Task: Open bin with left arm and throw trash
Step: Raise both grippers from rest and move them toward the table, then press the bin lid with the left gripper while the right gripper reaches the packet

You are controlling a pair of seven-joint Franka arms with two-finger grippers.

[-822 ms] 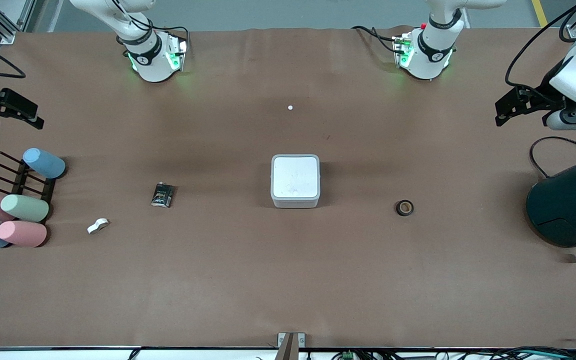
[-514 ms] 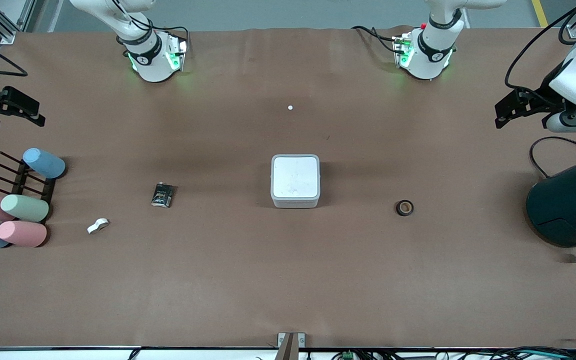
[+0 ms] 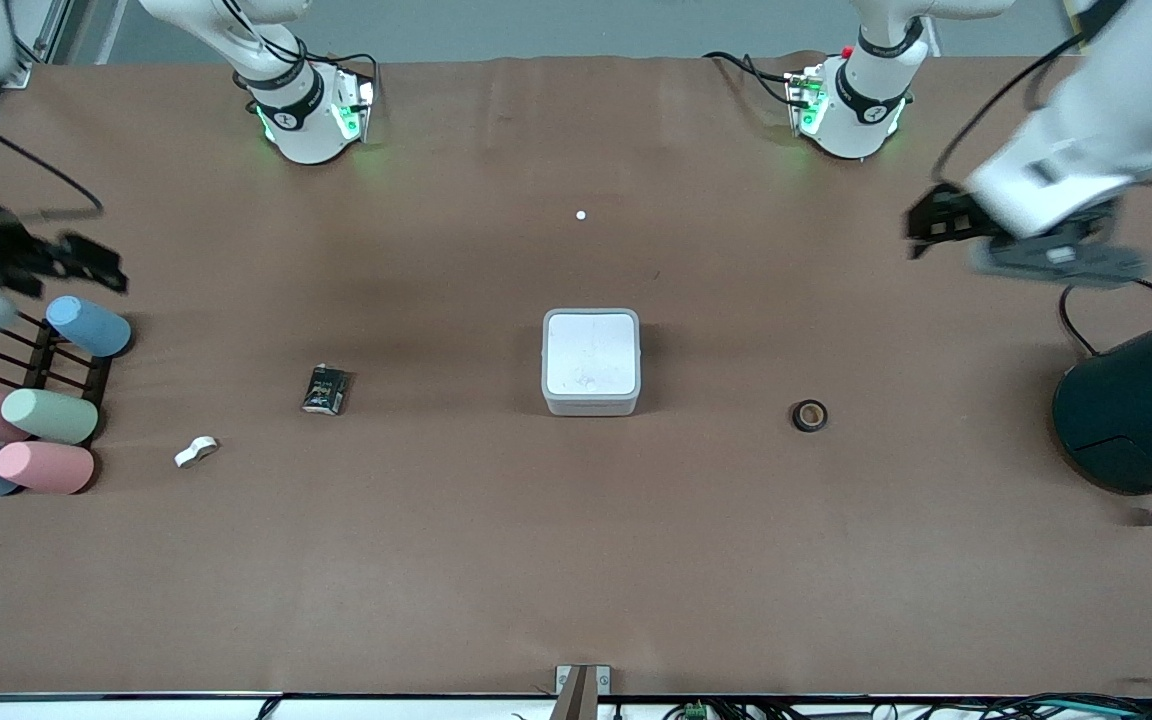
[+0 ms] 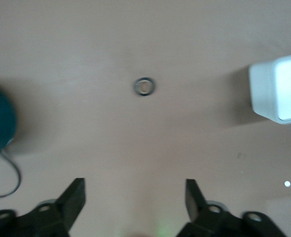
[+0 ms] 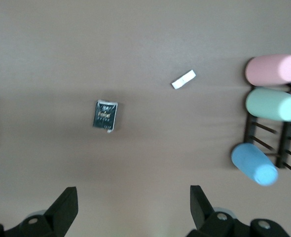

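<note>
The white-grey bin (image 3: pixel 591 362) sits mid-table with its lid shut; its corner shows in the left wrist view (image 4: pixel 278 89). The dark snack wrapper (image 3: pixel 325 389) and the white twisted piece (image 3: pixel 196 452) lie toward the right arm's end, and both show in the right wrist view, the wrapper (image 5: pixel 105 116) and the white piece (image 5: pixel 183 79). The black tape ring (image 3: pixel 809 415) lies toward the left arm's end and shows in the left wrist view (image 4: pixel 144 86). My left gripper (image 3: pixel 928 230) is open and empty, up in the air over bare table near the left arm's end. My right gripper (image 3: pixel 101 268) is open and empty above bare table beside the pastel cylinders.
A large dark teal cylinder (image 3: pixel 1141 410) stands at the left arm's end. Several pastel cylinders (image 3: pixel 46 415) lie on a dark rack (image 3: pixel 36 360) at the right arm's end. A tiny white dot (image 3: pixel 581 215) lies farther from the front camera than the bin.
Both arms have swung in from the table's ends toward the middle. My left gripper has moved toward the bin's side; my right gripper has moved down beside the rack, still high in the air. Bin and trash have not moved.
</note>
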